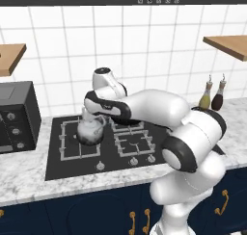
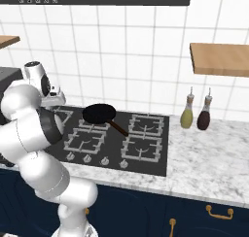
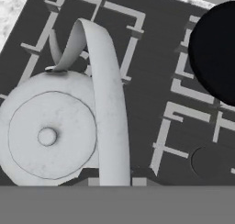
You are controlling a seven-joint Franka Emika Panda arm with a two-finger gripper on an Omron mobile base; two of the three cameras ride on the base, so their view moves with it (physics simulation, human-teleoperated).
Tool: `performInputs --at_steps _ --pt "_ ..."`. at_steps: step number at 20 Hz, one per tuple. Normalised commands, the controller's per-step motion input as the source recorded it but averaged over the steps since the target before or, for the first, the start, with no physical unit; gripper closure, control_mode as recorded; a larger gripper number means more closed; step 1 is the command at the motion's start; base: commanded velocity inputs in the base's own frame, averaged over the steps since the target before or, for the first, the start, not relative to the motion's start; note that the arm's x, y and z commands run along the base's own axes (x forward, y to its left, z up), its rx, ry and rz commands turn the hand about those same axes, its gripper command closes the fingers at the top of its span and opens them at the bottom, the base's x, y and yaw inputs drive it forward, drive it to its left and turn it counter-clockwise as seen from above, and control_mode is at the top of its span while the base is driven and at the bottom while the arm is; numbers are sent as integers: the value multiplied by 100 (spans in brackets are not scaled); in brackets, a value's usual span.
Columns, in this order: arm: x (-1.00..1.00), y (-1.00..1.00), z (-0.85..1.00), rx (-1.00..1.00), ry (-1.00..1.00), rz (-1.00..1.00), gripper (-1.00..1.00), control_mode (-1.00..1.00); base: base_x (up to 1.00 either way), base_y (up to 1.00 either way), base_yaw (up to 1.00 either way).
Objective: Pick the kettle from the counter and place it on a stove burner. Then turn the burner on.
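Note:
The silver-grey kettle (image 1: 90, 131) hangs from its arched handle (image 3: 108, 108) over the large stove burner's square grate (image 1: 67, 154) at the left of the black cooktop. My gripper (image 1: 89, 114) reaches down from above and is shut on the top of the handle; in the hand view the finger tips (image 3: 113, 182) clamp the handle's band, with the kettle's round lid (image 3: 48, 137) to the left. I cannot tell whether the kettle touches the grate. The white marble counter (image 1: 29, 177) surrounds the cooktop.
A black frying pan (image 2: 99, 113) sits on a middle burner, handle pointing to the front right; it also shows in the hand view (image 3: 215, 53). Knobs (image 1: 100, 165) line the cooktop's front. A dark oven box (image 1: 17, 116) stands left, two bottles (image 1: 212, 97) at right.

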Motion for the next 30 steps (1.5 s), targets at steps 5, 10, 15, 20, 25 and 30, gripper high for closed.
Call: performInputs --at_steps 5,10,15,20,25,30 --pt "8 17 -46 0 2 0 100 -100 0 0 0" --pt "1 10 -31 0 0 0 100 -100 0 0 0" --pt "47 21 0 0 -2 0 100 -100 0 0 0" --pt "70 32 8 0 0 0 100 -100 0 0 0" --pt "37 23 3 0 0 0 100 -100 0 0 0" --pt "-13 13 20 -1 -6 0 100 -100 0 0 0"
